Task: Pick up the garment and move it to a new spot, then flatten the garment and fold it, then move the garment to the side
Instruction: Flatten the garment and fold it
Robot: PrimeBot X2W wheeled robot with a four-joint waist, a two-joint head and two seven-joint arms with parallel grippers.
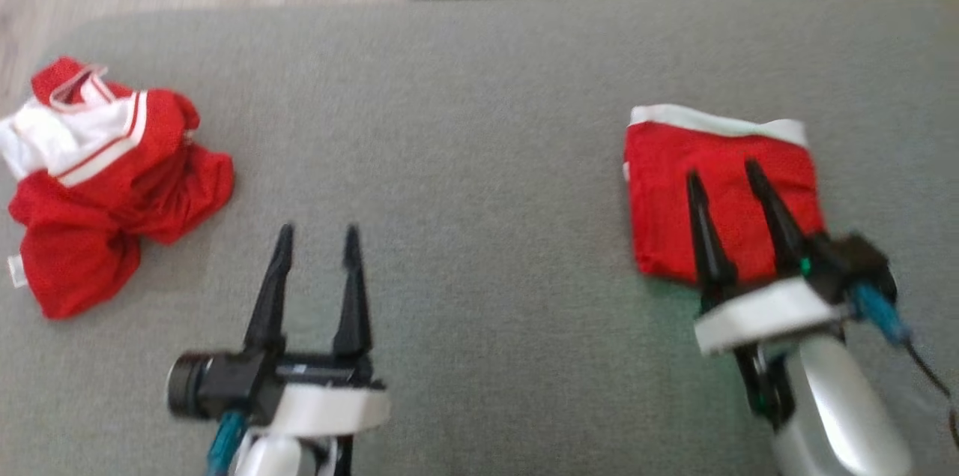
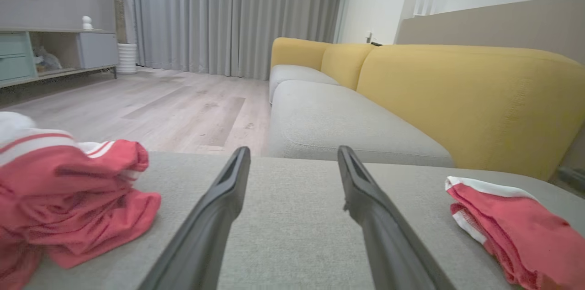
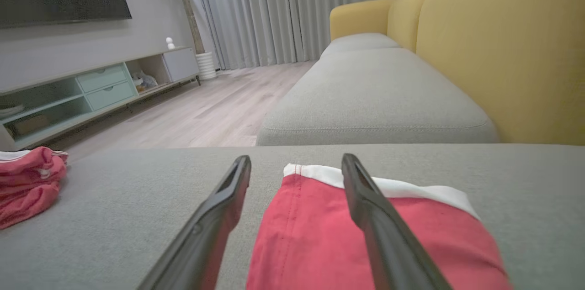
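Right gripper point(image 1: 722, 170): spread wide, holding nothing, with fingers point(image 1: 706, 236) over the folded garment point(image 1: 659, 191); contact not discernible.
Left gripper point(image 1: 318, 230): spread wide, empty, above bare sofa cushion point(image 1: 479, 124).
Location of folded garment: flat at right of cushion, well apart from crumpled garment point(image 1: 112, 191) at left.
Handling, as judged: lift right fingers straight up, clear of cloth, to avoid dragging the fold open.
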